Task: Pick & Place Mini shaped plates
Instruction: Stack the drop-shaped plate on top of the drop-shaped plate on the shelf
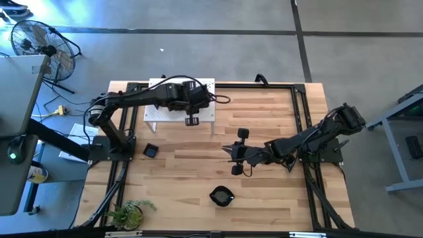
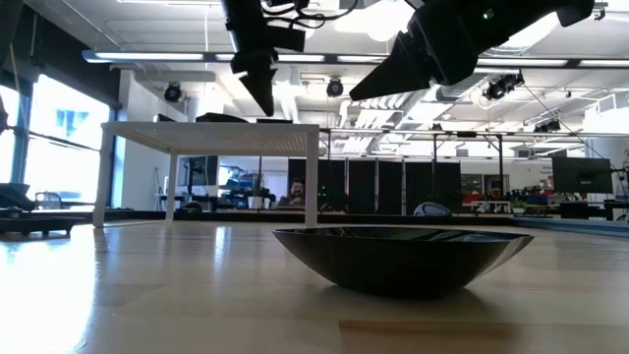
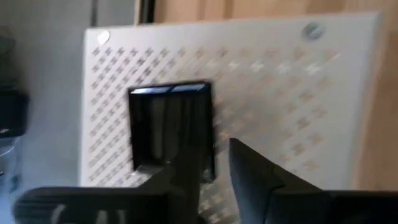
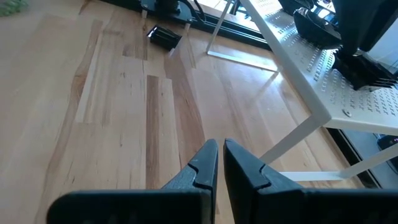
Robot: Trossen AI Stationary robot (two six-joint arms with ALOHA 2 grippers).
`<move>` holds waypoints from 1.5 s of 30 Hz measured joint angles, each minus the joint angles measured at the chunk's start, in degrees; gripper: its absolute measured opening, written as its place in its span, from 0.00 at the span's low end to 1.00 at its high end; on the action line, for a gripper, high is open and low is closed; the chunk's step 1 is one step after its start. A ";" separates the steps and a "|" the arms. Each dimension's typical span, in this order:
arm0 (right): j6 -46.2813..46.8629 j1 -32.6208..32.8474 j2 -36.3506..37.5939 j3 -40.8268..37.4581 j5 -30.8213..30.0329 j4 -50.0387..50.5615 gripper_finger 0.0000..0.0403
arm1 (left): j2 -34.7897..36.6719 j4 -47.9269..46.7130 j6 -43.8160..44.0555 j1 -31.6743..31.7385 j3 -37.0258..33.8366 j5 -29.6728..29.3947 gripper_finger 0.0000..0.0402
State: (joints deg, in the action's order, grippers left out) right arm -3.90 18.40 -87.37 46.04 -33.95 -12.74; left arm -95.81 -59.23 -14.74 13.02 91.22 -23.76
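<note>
Wooden table [image 1: 198, 165] spanned by both arms. White perforated board [image 1: 155, 114] raised on legs at far side. Left gripper [image 3: 214, 180] held over board, fingers parted, nothing gripped; square black plate [image 3: 171, 127] seen flat on board just below. Right gripper [image 4: 221, 163] hung mid-table, fingers nearly together, nothing held. Rounded plate [image 1: 221, 196] at near edge, small square plate [image 1: 151, 151] by left arm base.

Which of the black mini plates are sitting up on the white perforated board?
The square plate beneath the left end effector and a rounded one; the wavy plate and other square plate lie on the wooden table.
</note>
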 joint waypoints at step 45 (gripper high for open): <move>86.18 6.34 13.88 0.00 23.33 67.94 0.08 | 35.38 95.99 6.09 -21.30 -67.59 14.64 0.03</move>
State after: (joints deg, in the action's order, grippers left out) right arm 82.28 24.74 -73.49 46.04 -10.62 55.20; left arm -60.43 36.77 -8.64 -8.28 23.63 -9.12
